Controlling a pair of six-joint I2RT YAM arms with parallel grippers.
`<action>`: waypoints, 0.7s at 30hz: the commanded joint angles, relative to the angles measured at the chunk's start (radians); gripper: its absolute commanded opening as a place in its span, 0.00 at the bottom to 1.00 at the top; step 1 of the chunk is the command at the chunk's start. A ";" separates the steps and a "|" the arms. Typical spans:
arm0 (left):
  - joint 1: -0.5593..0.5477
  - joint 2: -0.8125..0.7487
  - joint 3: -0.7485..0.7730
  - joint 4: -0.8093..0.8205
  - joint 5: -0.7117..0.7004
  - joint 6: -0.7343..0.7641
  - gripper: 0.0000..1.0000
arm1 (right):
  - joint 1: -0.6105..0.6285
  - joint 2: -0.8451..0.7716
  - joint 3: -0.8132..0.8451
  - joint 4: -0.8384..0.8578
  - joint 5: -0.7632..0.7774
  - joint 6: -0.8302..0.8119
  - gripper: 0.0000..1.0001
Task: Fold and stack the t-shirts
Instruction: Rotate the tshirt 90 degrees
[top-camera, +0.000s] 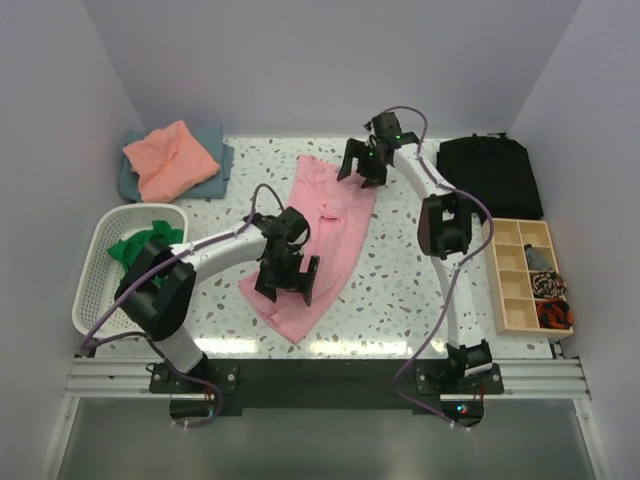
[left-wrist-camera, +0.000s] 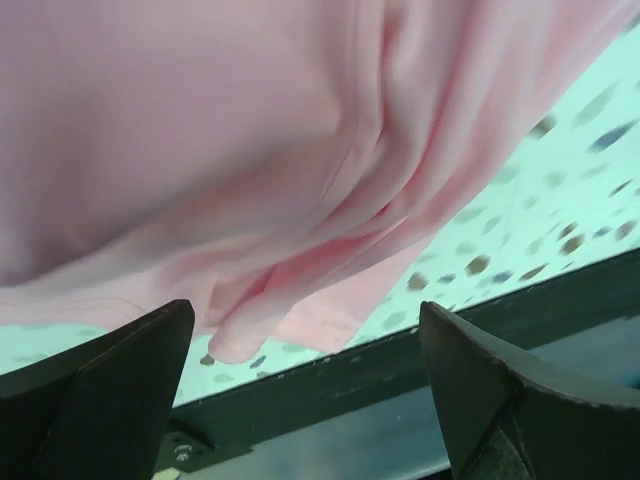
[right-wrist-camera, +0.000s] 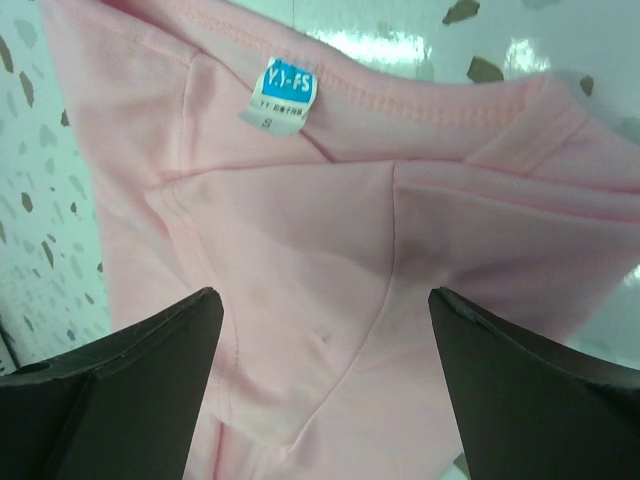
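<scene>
Near the table (top-camera: 410, 290) front edge, pink t-shirt (top-camera: 340, 238) hem, bare surface rightward.

Top external: high, behind arm bases, facing down and forward, far enough for whole table (top-camera: 390, 270). Left wrist: low, very near, looking past left gripper (left-wrist-camera: 305, 310) over near end of pink t-shirt (left-wrist-camera: 200, 150) toward table's front edge. Right wrist: near, facing down past right gripper (right-wrist-camera: 325, 295) onto collar, neck label (right-wrist-camera: 290, 95). Shirt common to all three.

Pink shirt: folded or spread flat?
Partly folded: the pink shirt lies as a long narrow strip, side layers turned over its middle.
</scene>
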 joint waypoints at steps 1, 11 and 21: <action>0.085 0.039 0.293 -0.055 -0.188 0.026 1.00 | -0.025 -0.265 -0.104 0.109 0.010 0.041 0.89; 0.243 0.667 1.048 0.002 0.015 0.145 1.00 | 0.030 -0.593 -0.427 -0.146 0.159 -0.051 0.91; 0.265 0.839 1.105 0.224 0.148 0.141 1.00 | 0.197 -0.655 -0.576 -0.287 0.030 -0.173 0.91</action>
